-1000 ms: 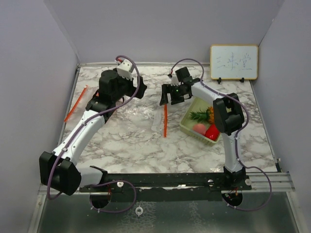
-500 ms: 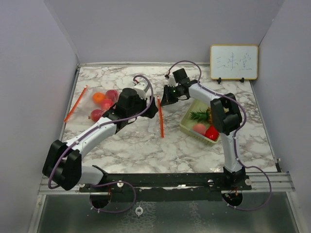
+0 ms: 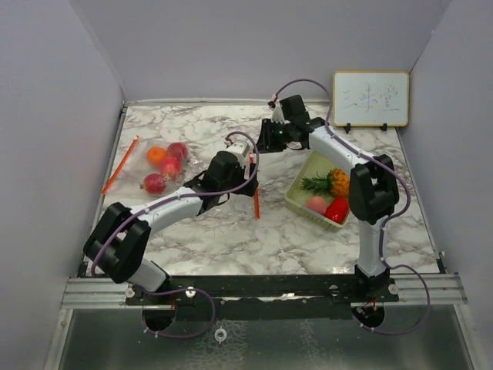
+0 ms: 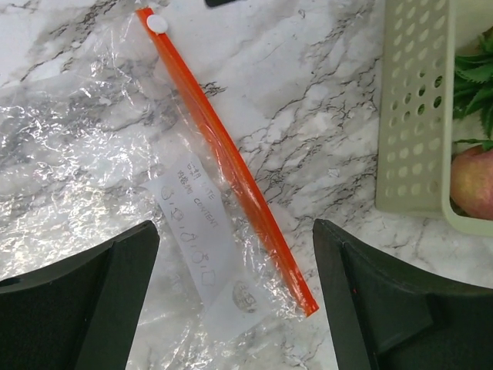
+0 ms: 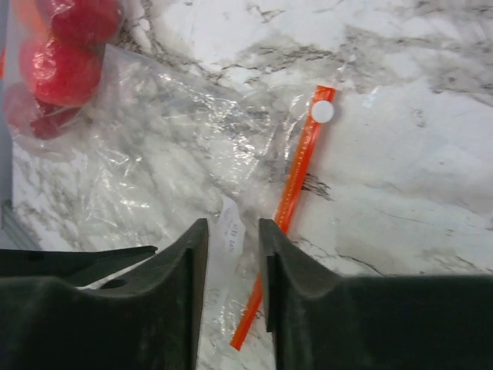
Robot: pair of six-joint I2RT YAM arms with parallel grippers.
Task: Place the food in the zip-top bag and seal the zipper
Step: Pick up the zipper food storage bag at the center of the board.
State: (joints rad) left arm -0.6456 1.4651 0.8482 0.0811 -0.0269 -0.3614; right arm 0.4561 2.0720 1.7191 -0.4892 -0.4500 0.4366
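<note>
An empty clear zip-top bag [image 4: 92, 154] with an orange zipper [image 3: 255, 193] lies flat at the table's middle. Its white slider [image 4: 157, 24] sits at the zipper's far end. My left gripper [image 3: 250, 176] hovers open over the bag's near corner, jaws wide on either side of the zipper [image 4: 223, 154]. My right gripper [image 3: 264, 142] hangs just beyond the bag, jaws narrowly apart and empty, above the zipper [image 5: 296, 177]. A pineapple [image 3: 339, 181], peach [image 3: 316, 204] and red pepper [image 3: 336, 210] lie in the pale mesh basket [image 3: 302, 206].
A second bag with an orange [image 3: 156, 154] and red fruits [image 3: 168, 166] lies at the left, its orange zipper [image 3: 121, 163] toward the wall. A whiteboard [image 3: 370, 99] stands at the back right. The basket wall [image 4: 412, 116] is close to the right of my left gripper.
My left arm came down and toward the front over the empty bag, uncovering the fruit-filled bag. My right gripper drew back toward the far side.
</note>
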